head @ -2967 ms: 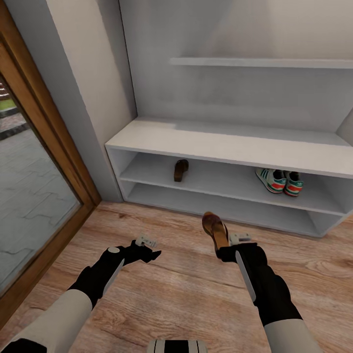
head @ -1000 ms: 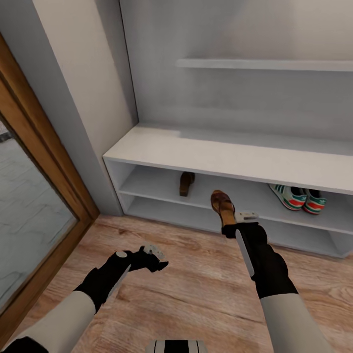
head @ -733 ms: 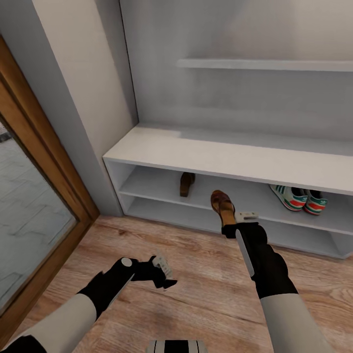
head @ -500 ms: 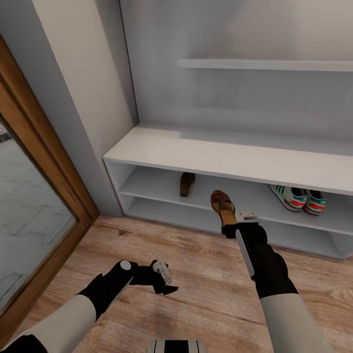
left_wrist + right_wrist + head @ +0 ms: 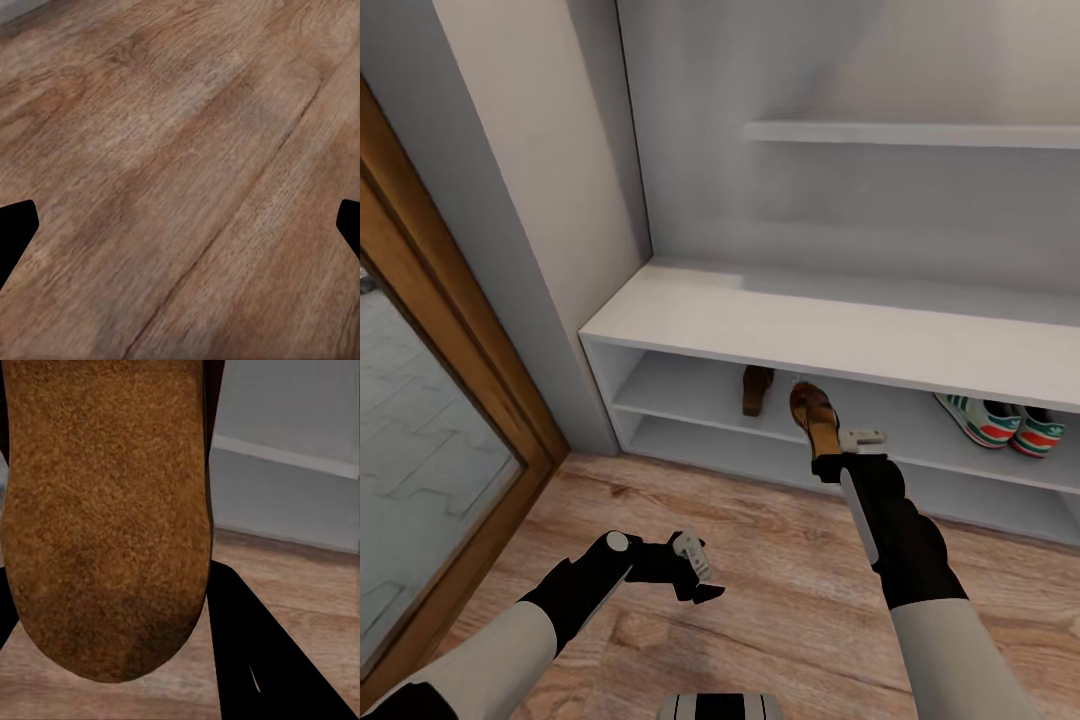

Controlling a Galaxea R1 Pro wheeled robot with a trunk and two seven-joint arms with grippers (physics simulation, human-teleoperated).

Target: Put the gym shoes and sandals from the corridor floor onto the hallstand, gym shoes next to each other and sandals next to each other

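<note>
**Right jaws carry one sandal at the rack's upper shelf edge**

Your right gripper (image 5: 830, 462) is clamped on the heel end of a brown open-toe slide sandal w/ tan sole (image 5: 812, 415), toe pointing into the pale grey-white hallstand (image 5: 780, 325), at the front edge of its upper open shelf, nr the left end. Right wrist view: the sandal's tan sole (image 5: 105, 510) sits between the black fingers (image 5: 255, 660). The 2nd brown sandal (image 5: 756, 388) lies on that shelf, just beside the held one. The cream sneakers w/ teal stripes and red-orange heels (image 5: 1010, 422) sit side by side at the shelf's right end. Your left gripper (image 5: 700, 580) hangs over the light brown wood-plank floor (image 5: 780, 590), jaws wide, empty.
</note>
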